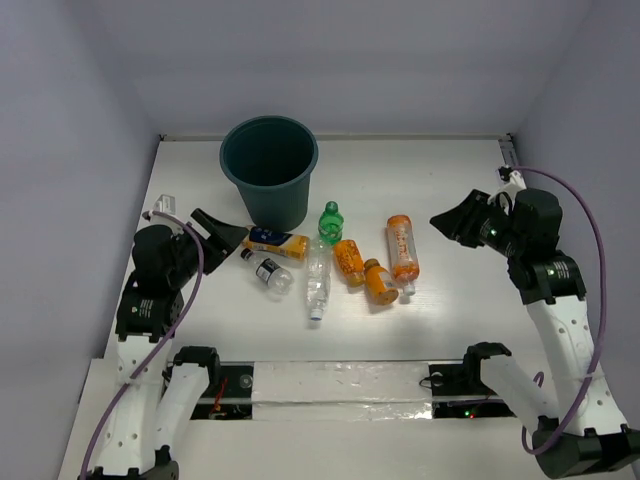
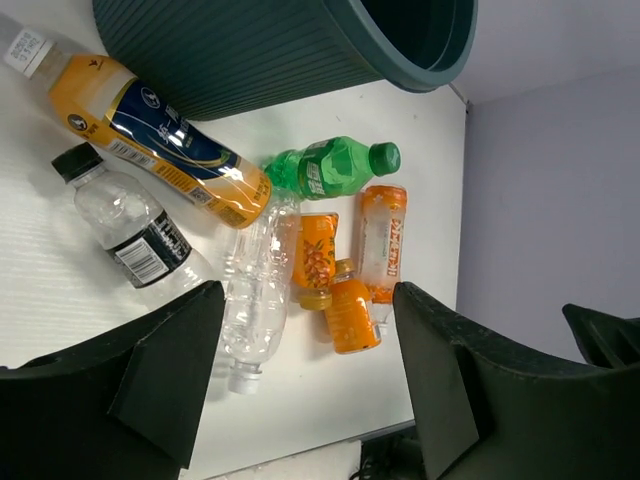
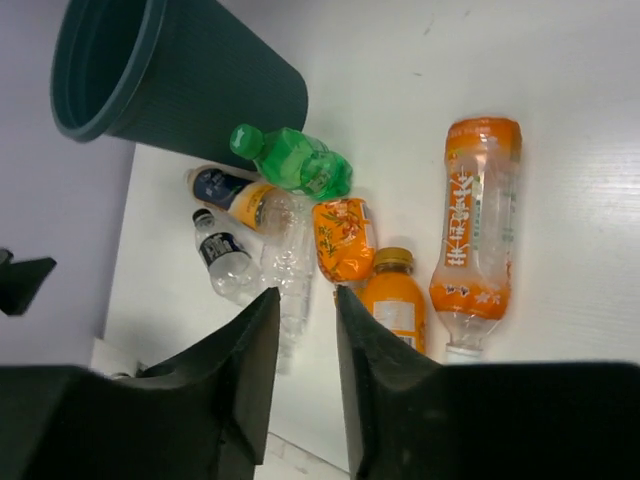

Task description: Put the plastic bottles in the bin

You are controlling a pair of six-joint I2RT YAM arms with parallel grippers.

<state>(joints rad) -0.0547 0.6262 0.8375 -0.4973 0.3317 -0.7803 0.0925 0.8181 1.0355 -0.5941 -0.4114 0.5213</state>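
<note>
The left pincer (image 2: 308, 295) is released, its two dark fingers spread wide with nothing between them, and it hovers well above the white surface (image 1: 450, 330) beside the bottles. The right pincer (image 3: 308, 300) holds nothing either; its fingers stand parted by only a narrow gap, and it hangs over the right side of the surface, well apart from the bottles.

The bin (image 1: 268, 200) stands upright near the far edge, left of centre. The plastic bottles lie in a loose cluster just in front of it. The green bottle (image 1: 330, 222) is near the bin. A blue-labelled orange bottle (image 1: 275, 240) and a short clear bottle (image 1: 268, 270) are to the left. A tall clear bottle (image 1: 318, 278) is in the middle. Three orange bottles (image 1: 380, 282) are on the right.

Pale lilac walls (image 1: 350, 60) enclose the surface on three sides. A strip of glossy tape (image 1: 340, 382) runs along its near edge, and a purple cable (image 1: 598, 250) loops beside the right arm.
</note>
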